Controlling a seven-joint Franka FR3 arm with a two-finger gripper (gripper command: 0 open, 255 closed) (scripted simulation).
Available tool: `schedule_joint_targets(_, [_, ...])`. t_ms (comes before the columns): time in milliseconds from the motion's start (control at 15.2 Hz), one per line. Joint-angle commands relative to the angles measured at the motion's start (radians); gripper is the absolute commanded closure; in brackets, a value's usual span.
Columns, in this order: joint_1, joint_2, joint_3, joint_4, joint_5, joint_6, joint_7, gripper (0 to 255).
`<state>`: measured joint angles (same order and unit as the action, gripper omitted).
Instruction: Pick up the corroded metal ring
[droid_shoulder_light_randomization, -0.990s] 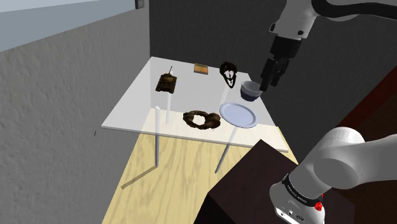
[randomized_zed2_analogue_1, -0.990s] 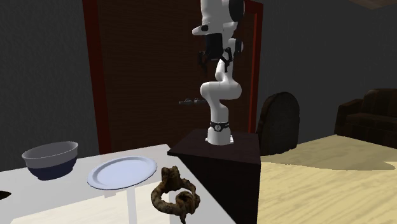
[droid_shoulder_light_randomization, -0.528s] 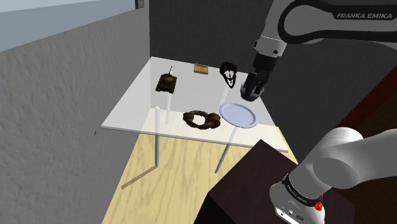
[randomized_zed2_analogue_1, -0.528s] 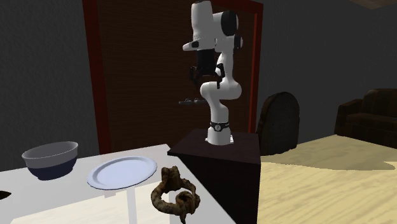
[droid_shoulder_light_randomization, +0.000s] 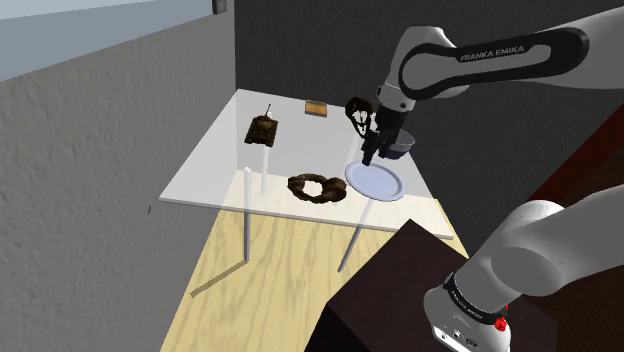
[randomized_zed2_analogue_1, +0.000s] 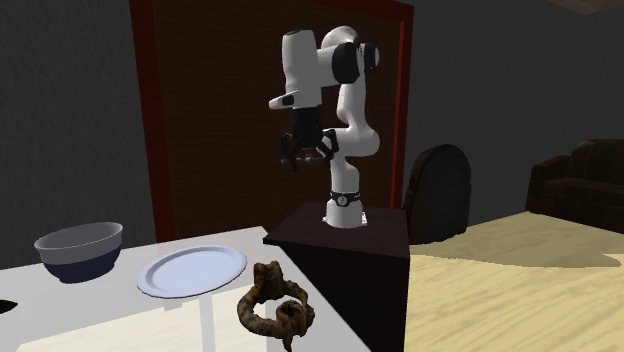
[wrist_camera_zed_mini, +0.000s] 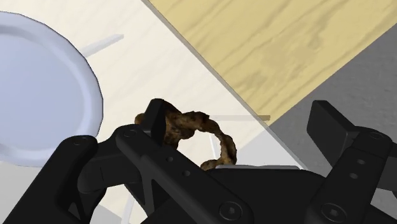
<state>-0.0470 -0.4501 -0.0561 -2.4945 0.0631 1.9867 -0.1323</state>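
Claw (droid_shoulder_light_randomization: 371, 157) state: wide. In the wrist view my two black fingers (wrist_camera_zed_mini: 156, 118) stand well apart, with nothing clasped between them.

Target position: the corroded metal ring (droid_shoulder_light_randomization: 317, 187) lies flat on the white table (droid_shoulder_light_randomization: 215, 165), near the edge that faces my stand (randomized_zed2_analogue_1: 340, 238). It is brown and lumpy (more a twisted loop than a clean circle). It sits just beside the pale plate (droid_shoulder_light_randomization: 380, 186), on the shoulder view's left of it, without overlapping it.

Claw position: in the shoulder view I hang over the plate's far rim, in front of the dark bowl (randomized_zed2_analogue_1: 78, 250), and apart from the ring. In the wrist view the ring shows beyond my fingertips, partly hidden behind one finger, and the plate lies next to it.

Other items: a toy tank (droid_shoulder_light_randomization: 262, 130), a small orange block (droid_shoulder_light_randomization: 317, 108) and a dark object (droid_shoulder_light_randomization: 357, 114) stand on the table's far side, well apart from the ring.
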Motion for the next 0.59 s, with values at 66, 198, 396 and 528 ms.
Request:
schedule_joint_targets(66, [-0.002,0.114,-0.020,0.012,0.008,0.112,-0.037,0])
schedule_joint_targets(198, [-0.003,0.188,-0.032,0.026,0.018,0.176,-0.061,0])
schedule_joint_targets(396, [-0.002,0.302,-0.047,0.058,0.040,0.265,-0.102,0])
schedule_joint_targets(528, [-0.003,0.380,-0.056,0.087,0.061,0.318,-0.131,0])
